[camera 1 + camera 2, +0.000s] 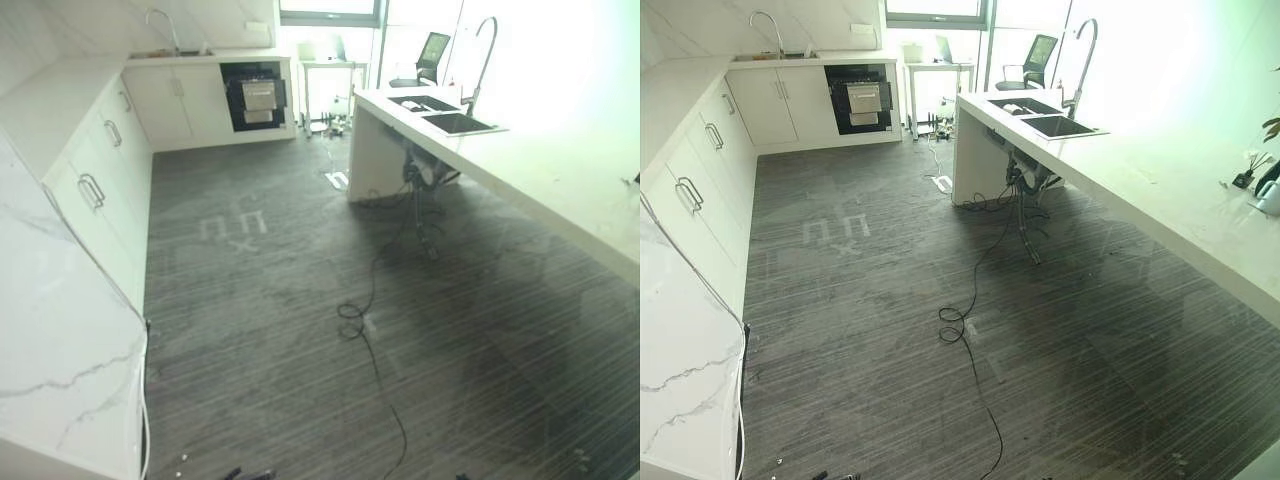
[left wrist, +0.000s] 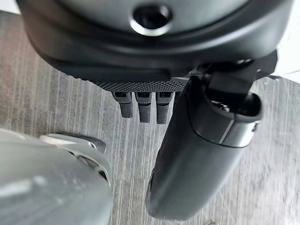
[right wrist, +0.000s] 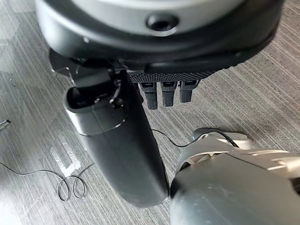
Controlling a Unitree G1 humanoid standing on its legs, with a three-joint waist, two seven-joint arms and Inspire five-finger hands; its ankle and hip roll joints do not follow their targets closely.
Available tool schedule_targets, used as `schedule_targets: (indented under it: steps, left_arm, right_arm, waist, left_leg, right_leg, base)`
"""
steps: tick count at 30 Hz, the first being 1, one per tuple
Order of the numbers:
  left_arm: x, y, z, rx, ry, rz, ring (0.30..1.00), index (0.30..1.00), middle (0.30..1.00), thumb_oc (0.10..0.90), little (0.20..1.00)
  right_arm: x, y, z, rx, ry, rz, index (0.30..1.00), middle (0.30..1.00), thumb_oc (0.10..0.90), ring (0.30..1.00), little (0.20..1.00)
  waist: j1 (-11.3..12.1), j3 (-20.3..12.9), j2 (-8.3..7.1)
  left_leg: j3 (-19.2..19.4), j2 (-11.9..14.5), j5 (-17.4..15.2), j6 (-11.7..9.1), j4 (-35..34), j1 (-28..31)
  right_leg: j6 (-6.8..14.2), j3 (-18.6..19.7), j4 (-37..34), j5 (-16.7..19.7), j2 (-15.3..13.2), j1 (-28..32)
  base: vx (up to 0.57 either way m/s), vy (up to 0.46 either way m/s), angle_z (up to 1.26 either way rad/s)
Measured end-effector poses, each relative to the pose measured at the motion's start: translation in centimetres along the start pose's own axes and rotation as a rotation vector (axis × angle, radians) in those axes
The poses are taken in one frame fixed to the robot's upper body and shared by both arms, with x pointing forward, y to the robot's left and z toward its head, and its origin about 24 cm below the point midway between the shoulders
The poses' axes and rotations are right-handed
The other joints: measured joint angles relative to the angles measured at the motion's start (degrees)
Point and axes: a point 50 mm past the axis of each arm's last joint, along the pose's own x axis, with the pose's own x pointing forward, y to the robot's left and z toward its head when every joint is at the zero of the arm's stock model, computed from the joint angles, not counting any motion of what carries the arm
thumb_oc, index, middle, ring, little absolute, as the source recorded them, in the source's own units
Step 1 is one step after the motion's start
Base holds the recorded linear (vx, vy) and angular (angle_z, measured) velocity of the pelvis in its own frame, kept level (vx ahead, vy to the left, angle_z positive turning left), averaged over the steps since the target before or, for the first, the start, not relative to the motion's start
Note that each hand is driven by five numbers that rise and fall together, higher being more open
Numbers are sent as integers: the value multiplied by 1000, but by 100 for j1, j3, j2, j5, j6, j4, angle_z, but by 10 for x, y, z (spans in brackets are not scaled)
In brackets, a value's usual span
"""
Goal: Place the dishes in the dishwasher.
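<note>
Judging from both the left hand (image 2: pixel 187 154) and the right hand (image 3: pixel 126 150) hanging slack-fingered and empty over the floor (image 1: pixel 300 330), you have everything left: no dishes are visible, and the dishwasher (image 1: pixel 256 97) sits far across the room.

I count two taps: one (image 1: pixel 765 25) on the far counter, one (image 1: pixel 1085 55) on the island. Three sink basins (image 1: pixel 1040 115). One office chair (image 1: pixel 1030 60). One dishwasher (image 1: pixel 862 98).
</note>
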Motion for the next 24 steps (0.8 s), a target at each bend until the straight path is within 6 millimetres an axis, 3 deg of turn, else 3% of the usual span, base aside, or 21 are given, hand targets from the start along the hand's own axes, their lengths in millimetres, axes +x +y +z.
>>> schedule_targets:
  steps: [5, 20, 22, 24]
  left_arm:
    - [0, -1, -3, 88, 7, -6, 900, 900, 900, 800, 900]
    - [-1, 3, -9, 38, 20, -16, 900, 900, 900, 800, 900]
    - [-1, 2, -7, -11, 4, -18, 900, 900, 900, 800, 900]
    - [-3, -6, 10, -25, -87, -63, 900, 900, 900, 800, 900]
  right_arm:
    - [0, 0, -2, 1, 4, -1, 900, 900, 800, 900, 900]
    - [0, 0, 5, 49, -59, 17, 900, 900, 800, 900, 900]
    - [-1, 0, 11, 45, -98, 21, 900, 900, 800, 900, 900]
    - [-5, 13, 39, 35, -227, 62, 900, 900, 800, 900, 900]
  waist:
    - [-74, -7, 7]
    - [-82, -21, 67]
    - [-82, -18, 74]
    - [-106, 5, 96]
  left_leg:
    - [4, 10, 0, 0, 13, -4]
    - [-33, 20, -2, -20, 13, -5]
    - [-40, 28, 0, -31, 14, -5]
    - [-52, 43, 12, -50, 16, -34]
  right_leg:
    - [13, 12, 13, -8, 9, -8]
    - [-30, -4, 67, -43, 20, -13]
    - [-25, -9, 80, -73, 26, -17]
    - [-9, -3, 100, -100, 46, -64]
  base:
    - [0, 0, 0]
    - [6, -23, 1]
    - [35, -88, 2]
    - [19, -140, 0]
